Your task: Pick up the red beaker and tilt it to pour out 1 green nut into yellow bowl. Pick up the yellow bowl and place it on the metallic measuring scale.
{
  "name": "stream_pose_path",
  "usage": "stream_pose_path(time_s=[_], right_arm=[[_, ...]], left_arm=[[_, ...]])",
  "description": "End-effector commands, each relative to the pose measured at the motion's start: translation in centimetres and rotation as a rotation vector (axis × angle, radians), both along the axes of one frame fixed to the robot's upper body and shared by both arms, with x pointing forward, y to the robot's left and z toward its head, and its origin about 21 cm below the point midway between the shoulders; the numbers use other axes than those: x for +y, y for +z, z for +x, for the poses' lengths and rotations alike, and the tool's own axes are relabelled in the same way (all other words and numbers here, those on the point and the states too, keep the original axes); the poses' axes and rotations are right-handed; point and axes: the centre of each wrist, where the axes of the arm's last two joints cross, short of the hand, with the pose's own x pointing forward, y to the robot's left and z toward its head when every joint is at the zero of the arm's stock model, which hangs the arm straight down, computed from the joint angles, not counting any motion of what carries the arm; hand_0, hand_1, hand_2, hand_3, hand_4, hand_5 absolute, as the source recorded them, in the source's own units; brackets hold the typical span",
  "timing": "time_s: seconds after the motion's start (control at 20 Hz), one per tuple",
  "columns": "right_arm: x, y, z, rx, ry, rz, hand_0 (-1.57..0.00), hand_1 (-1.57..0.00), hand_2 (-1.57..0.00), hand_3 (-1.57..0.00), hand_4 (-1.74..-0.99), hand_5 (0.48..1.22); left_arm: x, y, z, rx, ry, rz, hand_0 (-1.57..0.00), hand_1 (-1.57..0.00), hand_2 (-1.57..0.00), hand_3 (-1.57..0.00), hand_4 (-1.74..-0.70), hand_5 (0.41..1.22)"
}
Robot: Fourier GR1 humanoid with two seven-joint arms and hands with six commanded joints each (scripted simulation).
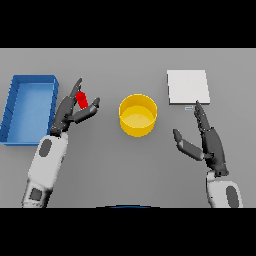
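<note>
One yellow bowl (137, 115) stands near the middle of the grey table (130, 170), and everything else can be placed from it. To the bowl's left, well apart from it, is the single red beaker (82, 99), a small red cylinder standing upright, sitting between the fingers and thumb of the left hand (70, 112). That hand's fingers reach up along the beaker's far-left side while the thumb angles up toward its right side; they are spread around the beaker rather than pressed together, and it cannot be told whether they actually touch it. The left arm (46, 167) comes up from the lower left, white and grey. Farther left of the bowl, beyond the left hand, lies one blue tray (10, 112), a rectangular bin with raised walls, its right wall near the hand's fingers. To the bowl's upper right, apart from it, is one metallic measuring scale (187, 86), a flat pale square plate with a small light strip at its near edge. Below the scale and to the right of the bowl is the right hand (212, 145), fingers straight and held close together, pointing up toward the scale's near edge, with the thumb spread out to the left toward the bowl; it holds nothing. The bowl's inside shows only yellow, and no green nut can be made out anywhere.
</note>
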Motion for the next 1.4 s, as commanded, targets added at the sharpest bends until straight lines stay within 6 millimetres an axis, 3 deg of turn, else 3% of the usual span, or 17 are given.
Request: stream_pose_path(time_s=[0.0, 0.35, 0.45, 0.55, 0.6, 0.7, 0.8, 0.95, 1.05, 1.35], right_arm=[[0.0, 0.0, 0.0, -0.001, -0.002, -0.003, 0.00, 0.00, 0.00, 0.00, -1.240, 0.639], [0.1, 0.3, 0.5, -0.010, -0.011, 0.002, 0.00, 0.00, 0.00, 0.00, -1.244, 0.644], [-0.1, 0.4, 0.1, -0.006, -0.017, -0.002, 0.00, 0.00, 0.00, 0.00, -1.240, 0.645], [-0.2, 0.5, 0.5, 0.010, -0.018, -0.005, 0.00, 0.00, 0.00, 0.00, -1.237, 0.648], [-0.1, 0.3, 0.2, 0.003, -0.013, 0.005, 0.00, 0.00, 0.00, 0.00, -1.239, 0.648], [-0.1, 0.8, 0.5, 0.000, -0.022, 0.000, 0.00, 0.00, 0.00, 0.00, -1.239, 0.648], [-0.4, 0.6, 0.4, 0.005, -0.023, 0.002, 0.00, 0.00, 0.00, 0.00, -1.242, 0.650], [0.0, 0.3, 0.4, 0.008, -0.007, 0.027, 0.00, 0.00, 0.00, 0.00, -1.255, 0.644], [0.1, 0.3, 0.4, 0.008, -0.017, 0.022, 0.00, 0.00, 0.00, 0.00, -1.245, 0.642], [-0.1, 0.2, 0.3, -0.001, -0.017, -0.008, 0.00, 0.00, 0.00, 0.00, -1.228, 0.645]], left_arm=[[0.2, -0.1, 0.4, 0.004, 0.011, 0.002, 0.00, 0.00, 0.00, 0.00, -1.21, 0.673], [-0.4, -1.8, 1.3, -0.035, 0.027, -0.125, 0.00, -0.01, -0.05, -0.04, -1.33, 0.738], [-1.1, -2.2, 1.5, -0.049, 0.044, -0.148, -0.21, -0.23, -0.29, -0.25, -1.40, 0.787], [-1.8, -2.2, 2.0, -0.044, 0.086, -0.126, -0.55, -0.59, -0.66, -0.73, -1.47, 0.943], [-1.8, -2.4, 1.9, -0.065, 0.085, -0.092, -0.76, -0.78, -0.84, -0.88, -1.52, 0.999], [-2.2, -2.1, 2.1, -0.085, 0.070, -0.039, -1.05, -1.07, -1.11, -1.06, -1.59, 1.079], [-2.5, -2.4, 2.0, -0.111, 0.049, -0.046, -1.24, -1.25, -1.27, -1.15, -1.64, 1.130], [-2.4, -2.1, 2.1, -0.086, 0.051, -0.042, -1.40, -1.41, -1.42, -1.36, -1.54, 1.174], [-2.8, -1.9, 1.9, -0.095, 0.042, -0.121, -1.46, -1.47, -1.47, -1.43, -1.61, 1.165], [-1.3, 1.7, 2.8, -0.158, 0.019, -0.205, -1.54, -1.54, -1.55, -1.54, -1.71, 1.132]])
